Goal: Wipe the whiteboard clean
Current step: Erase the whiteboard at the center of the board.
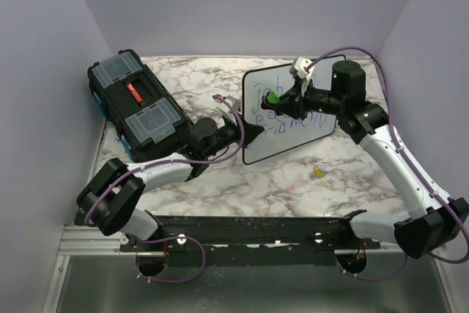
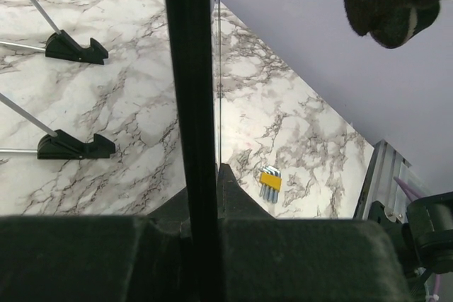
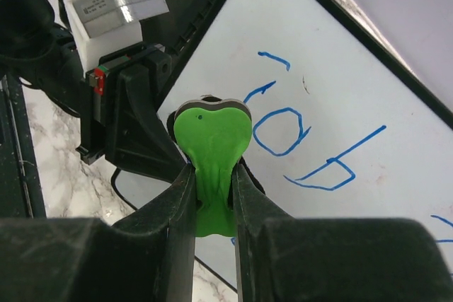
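The whiteboard (image 1: 275,146) stands tilted up on the marble table, with blue handwriting (image 3: 283,132) on its face. My left gripper (image 1: 245,133) is shut on its left edge; in the left wrist view the black frame (image 2: 190,104) runs between my jaws (image 2: 205,183). My right gripper (image 1: 284,102) is shut on a green eraser (image 1: 272,98) and holds it in front of the board's face. In the right wrist view the eraser (image 3: 212,136) sits pinched between my fingers (image 3: 212,178), next to the writing on the whiteboard (image 3: 340,61).
A black toolbox (image 1: 139,104) with clear lid compartments lies at the back left. A small yellow hex key set (image 1: 317,174) lies on the table in front of the board, also in the left wrist view (image 2: 270,180). The board's black feet (image 2: 74,146) stick out behind.
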{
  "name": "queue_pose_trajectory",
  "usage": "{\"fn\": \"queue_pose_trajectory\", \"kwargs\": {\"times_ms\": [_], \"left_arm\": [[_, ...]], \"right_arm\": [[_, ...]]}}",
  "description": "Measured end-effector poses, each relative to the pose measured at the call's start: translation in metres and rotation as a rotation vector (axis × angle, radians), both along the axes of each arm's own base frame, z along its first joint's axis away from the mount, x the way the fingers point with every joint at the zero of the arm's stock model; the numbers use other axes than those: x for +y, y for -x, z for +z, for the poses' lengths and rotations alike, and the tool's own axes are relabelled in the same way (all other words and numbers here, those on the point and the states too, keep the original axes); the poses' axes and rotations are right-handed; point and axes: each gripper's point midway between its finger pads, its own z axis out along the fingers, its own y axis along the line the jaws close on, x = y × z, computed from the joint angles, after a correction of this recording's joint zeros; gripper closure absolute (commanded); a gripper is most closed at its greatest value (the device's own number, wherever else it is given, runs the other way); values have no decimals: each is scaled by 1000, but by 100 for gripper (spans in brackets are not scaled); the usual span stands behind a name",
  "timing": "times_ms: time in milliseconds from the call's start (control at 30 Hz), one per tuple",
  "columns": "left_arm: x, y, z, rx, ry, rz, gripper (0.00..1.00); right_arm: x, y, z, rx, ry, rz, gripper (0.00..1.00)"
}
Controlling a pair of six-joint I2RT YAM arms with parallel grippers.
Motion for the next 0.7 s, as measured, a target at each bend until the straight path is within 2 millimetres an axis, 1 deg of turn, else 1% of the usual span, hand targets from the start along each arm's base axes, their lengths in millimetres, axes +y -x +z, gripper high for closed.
{"fn": "queue_pose_trajectory", "kwargs": {"times_ms": [200, 433, 700], "left_arm": [[2, 3, -9, -13, 21, 0, 100], [5, 6, -16, 0, 48, 7, 100], [7, 5, -17, 33, 69, 27, 100]], "right_arm": [[0, 0, -19, 40, 4, -5, 99], [6, -7, -17, 28, -35, -14, 99], [27, -21, -24, 11, -33, -53, 99]]}}
